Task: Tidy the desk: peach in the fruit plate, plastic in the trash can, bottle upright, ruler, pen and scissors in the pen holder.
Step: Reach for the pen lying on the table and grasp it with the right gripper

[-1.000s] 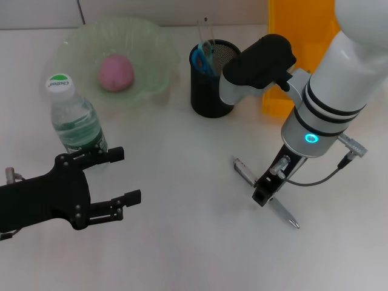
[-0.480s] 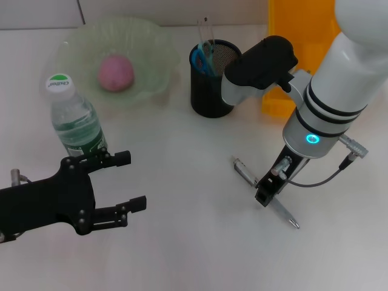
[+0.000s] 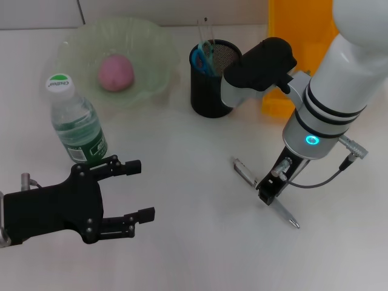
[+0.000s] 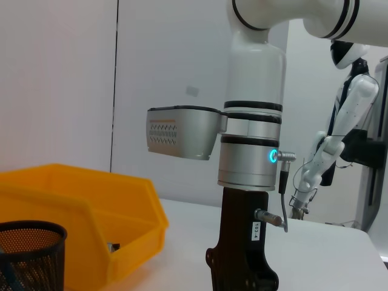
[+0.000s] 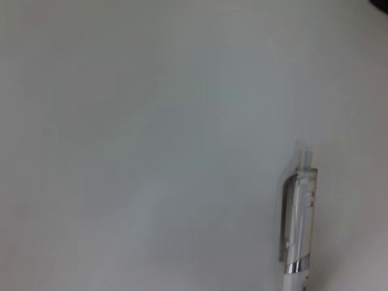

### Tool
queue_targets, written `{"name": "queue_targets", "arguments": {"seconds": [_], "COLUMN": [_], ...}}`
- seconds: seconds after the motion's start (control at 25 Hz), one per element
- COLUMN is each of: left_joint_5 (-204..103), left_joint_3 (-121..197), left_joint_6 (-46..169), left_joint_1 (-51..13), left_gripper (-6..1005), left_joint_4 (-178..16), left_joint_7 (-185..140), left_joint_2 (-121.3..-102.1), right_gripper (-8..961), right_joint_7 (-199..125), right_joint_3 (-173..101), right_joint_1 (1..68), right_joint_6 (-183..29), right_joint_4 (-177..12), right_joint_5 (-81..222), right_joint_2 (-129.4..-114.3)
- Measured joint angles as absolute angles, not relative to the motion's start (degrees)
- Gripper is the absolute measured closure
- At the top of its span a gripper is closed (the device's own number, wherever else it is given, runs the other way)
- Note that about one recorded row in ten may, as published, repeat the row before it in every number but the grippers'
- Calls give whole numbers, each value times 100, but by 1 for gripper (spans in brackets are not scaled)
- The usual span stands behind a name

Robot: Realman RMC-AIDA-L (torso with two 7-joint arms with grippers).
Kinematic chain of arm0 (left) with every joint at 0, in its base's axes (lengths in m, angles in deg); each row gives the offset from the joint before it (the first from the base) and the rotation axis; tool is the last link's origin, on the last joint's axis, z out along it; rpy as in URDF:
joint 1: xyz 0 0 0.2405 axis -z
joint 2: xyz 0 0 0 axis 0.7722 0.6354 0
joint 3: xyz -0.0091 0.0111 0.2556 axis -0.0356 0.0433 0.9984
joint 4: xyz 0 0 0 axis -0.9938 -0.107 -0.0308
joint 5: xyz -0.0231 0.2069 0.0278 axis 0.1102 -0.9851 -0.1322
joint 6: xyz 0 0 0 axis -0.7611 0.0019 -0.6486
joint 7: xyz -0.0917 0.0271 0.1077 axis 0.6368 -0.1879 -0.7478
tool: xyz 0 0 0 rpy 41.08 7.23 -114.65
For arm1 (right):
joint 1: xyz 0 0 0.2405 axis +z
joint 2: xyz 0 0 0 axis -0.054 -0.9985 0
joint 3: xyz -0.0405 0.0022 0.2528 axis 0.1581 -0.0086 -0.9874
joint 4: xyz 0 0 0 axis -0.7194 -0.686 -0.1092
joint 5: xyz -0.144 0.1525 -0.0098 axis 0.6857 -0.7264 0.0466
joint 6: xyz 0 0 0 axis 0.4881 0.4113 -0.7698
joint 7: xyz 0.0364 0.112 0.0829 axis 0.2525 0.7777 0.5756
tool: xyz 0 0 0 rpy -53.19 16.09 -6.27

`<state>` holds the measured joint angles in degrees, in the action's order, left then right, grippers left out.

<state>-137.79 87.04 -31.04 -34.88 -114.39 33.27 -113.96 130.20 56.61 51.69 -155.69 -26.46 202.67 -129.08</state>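
The right gripper (image 3: 267,197) is down at the desk (image 3: 194,254) over the middle of the pen (image 3: 250,175), which lies flat, slanting from near the pen holder side toward the near right. I cannot tell whether its fingers are spread or pinching the pen. The left gripper (image 3: 139,189) hovers at the near left with its fingers spread, holding nothing, just near of the bottle (image 3: 76,124), which stands upright with its green cap on. The peach (image 3: 115,72) sits in the plate (image 3: 151,42) at the far left. The pen holder (image 3: 209,97), at far centre, has the scissors (image 3: 200,57) in it. A yellow bin (image 3: 300,36) stands to its right.
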Motion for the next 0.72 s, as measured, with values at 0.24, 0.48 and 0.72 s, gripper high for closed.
{"name": "queue_targets", "arguments": {"seconds": [0.24,0.48,0.72], "left_joint_5": [-13806,-13806,-13806], "left_joint_3": [8698,8672,8648], "left_joint_6": [-3101,-3079,-3066], "left_joint_1": [-3482,-3482,-3482], "left_gripper": [167,167,167], "left_joint_4": [-11443,-11443,-11443], "left_joint_7": [3336,3356,3347], "left_joint_2": [-11396,-11394,-11394], "right_gripper": [742,762,793], "right_joint_7": [13020,13020,13017], "right_joint_3": [5616,5651,5671], "right_joint_1": [5196,5212,5225], "right_joint_6": [-15569,-15567,-15546], "right_joint_4": [-2763,-2766,-2799], "right_joint_5": [20267,20267,20267], "right_joint_2": [-12908,-12908,-12908]}}
